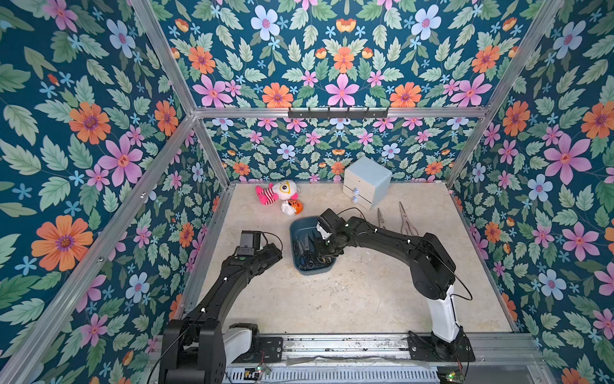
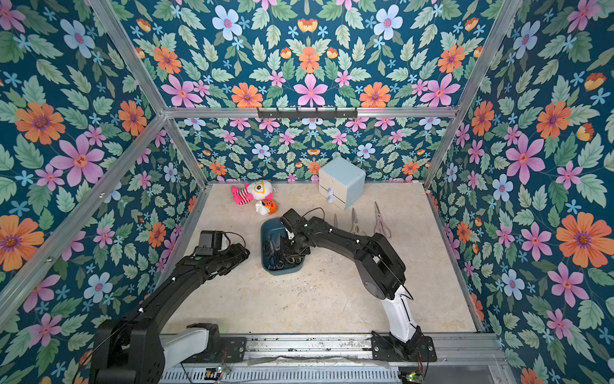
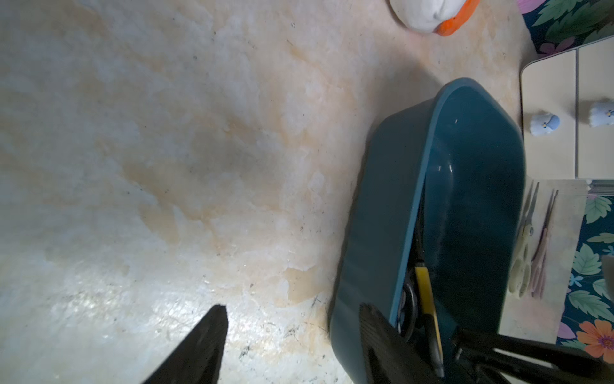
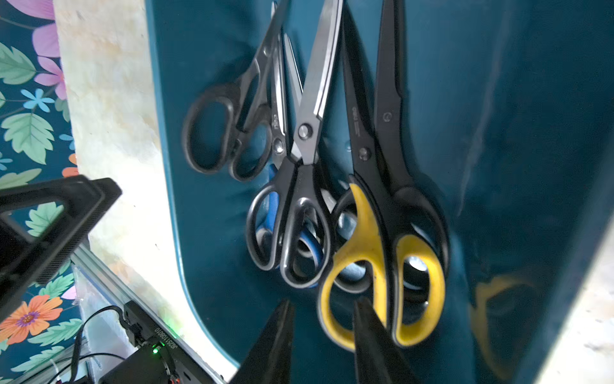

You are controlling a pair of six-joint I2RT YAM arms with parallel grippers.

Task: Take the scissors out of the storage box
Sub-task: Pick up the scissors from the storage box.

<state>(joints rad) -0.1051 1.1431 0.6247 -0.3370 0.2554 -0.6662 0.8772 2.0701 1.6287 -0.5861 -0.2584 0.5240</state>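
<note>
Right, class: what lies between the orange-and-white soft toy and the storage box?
Nothing: only a bare strip of tabletop separates the orange-and-white soft toy from the storage box, seen clearest in the left wrist view.

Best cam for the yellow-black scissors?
Right wrist: the yellow-black-handled metal scissors show close and nearly whole inside the dark teal plastic storage box. Left wrist shows only a yellow handle sliver; in both top views they're indistinguishable.

In both top views the right arm [image 1: 382, 232] covers much of the storage box [image 1: 295, 232], so we cannot count the scissors [image 1: 307, 247] inside. In the right wrist view their blade tips run off the picture's edge, and the blue-handled pair [image 4: 272, 202] lies mostly under a black pair [image 4: 299, 186]. Beyond the box, the cream pair [image 3: 521, 266] and the pink pair [image 3: 540, 262] look blurred in the left wrist view.
</note>
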